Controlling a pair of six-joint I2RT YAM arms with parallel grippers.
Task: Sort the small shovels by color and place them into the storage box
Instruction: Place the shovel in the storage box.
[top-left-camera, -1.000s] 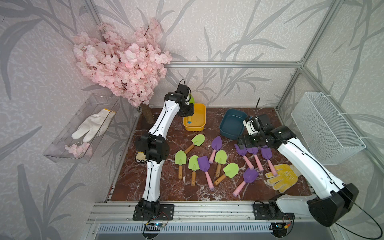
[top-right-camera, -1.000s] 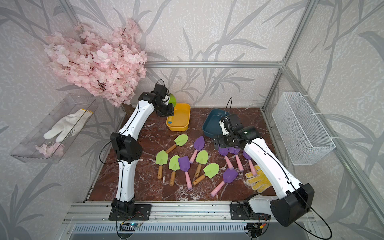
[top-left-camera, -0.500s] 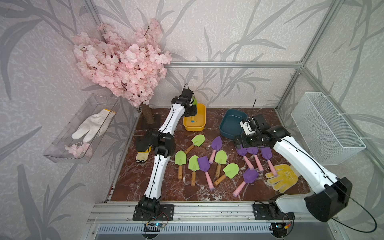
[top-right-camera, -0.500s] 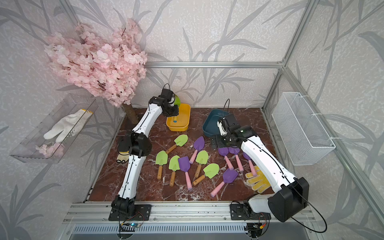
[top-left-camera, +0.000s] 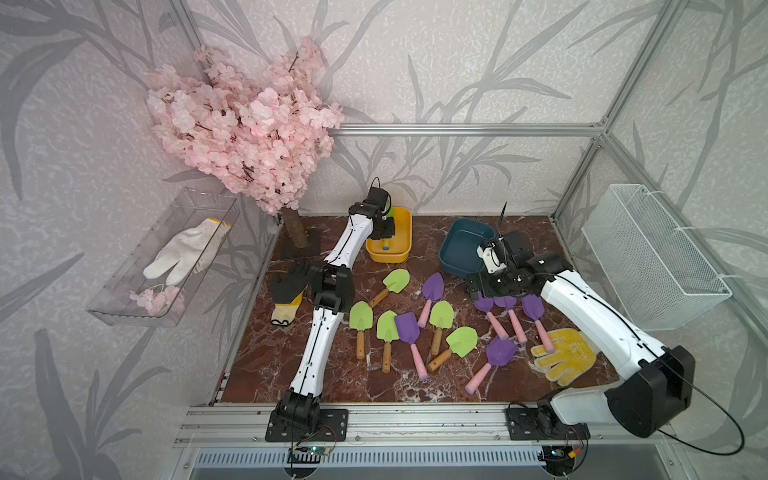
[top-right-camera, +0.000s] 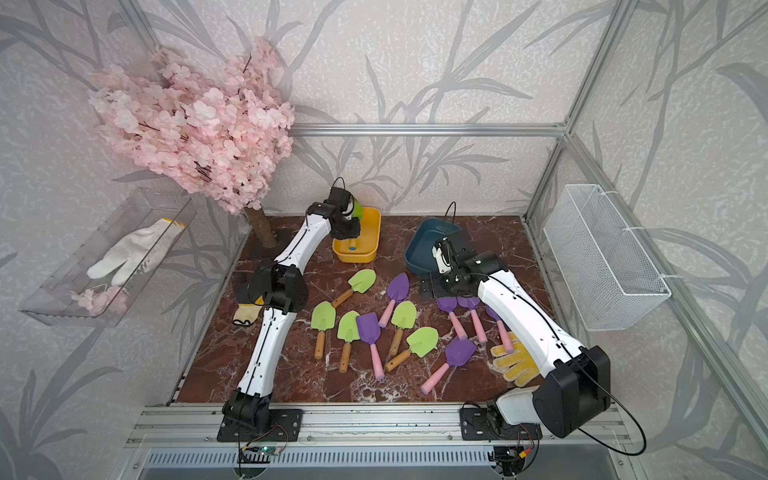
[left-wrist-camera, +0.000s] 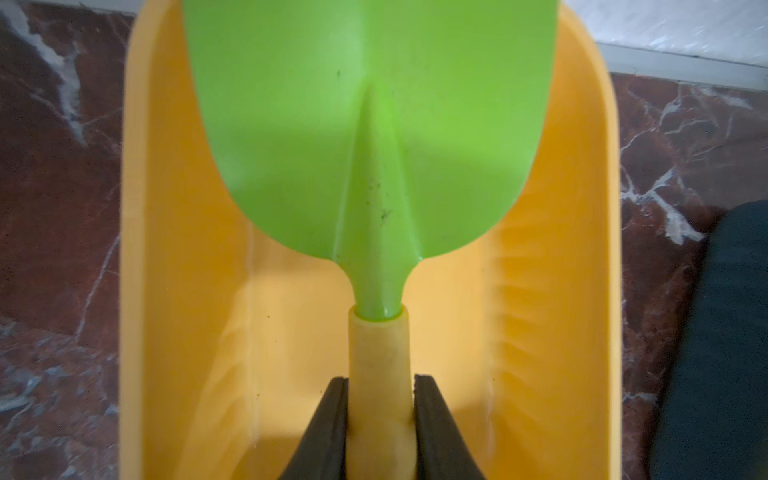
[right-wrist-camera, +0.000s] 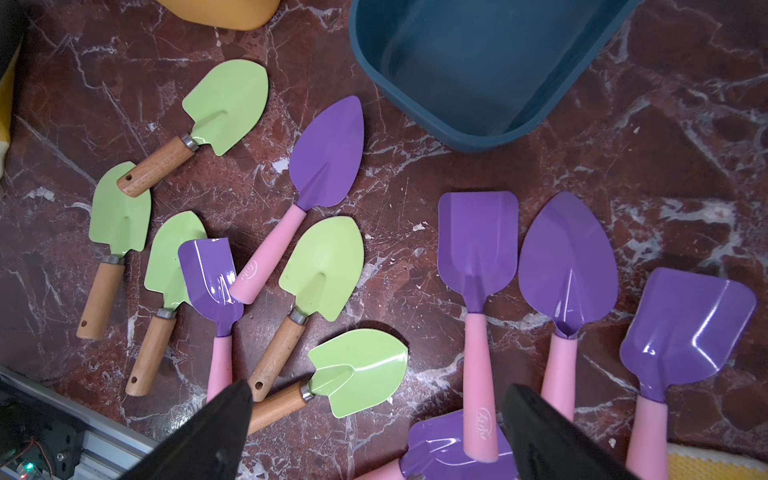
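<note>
My left gripper (left-wrist-camera: 380, 380) is shut on the tan handle of a light-green shovel (left-wrist-camera: 365, 124), holding it over the yellow storage box (left-wrist-camera: 561, 291). In both top views the blade pokes up behind the left gripper (top-left-camera: 384, 226) above the yellow box (top-left-camera: 403, 232). My right gripper (right-wrist-camera: 378, 388) stands open and empty, above the pink handle of a purple shovel (right-wrist-camera: 478, 249), in front of the blue storage box (right-wrist-camera: 478, 62). Several green shovels (top-left-camera: 360, 316) and several purple shovels (top-left-camera: 432, 286) lie scattered on the marble floor.
A yellow glove (top-left-camera: 565, 357) lies under the right forearm and a black glove (top-left-camera: 289, 286) beside the left elbow. A pink blossom tree (top-left-camera: 245, 124) stands at the back left. A clear tray with a white glove (top-left-camera: 187, 249) and a white wire basket (top-left-camera: 652, 257) hang on the side walls.
My left gripper has carried the green shovel down and a little rightward, over the yellow box. The right gripper has shifted slightly left, still open.
</note>
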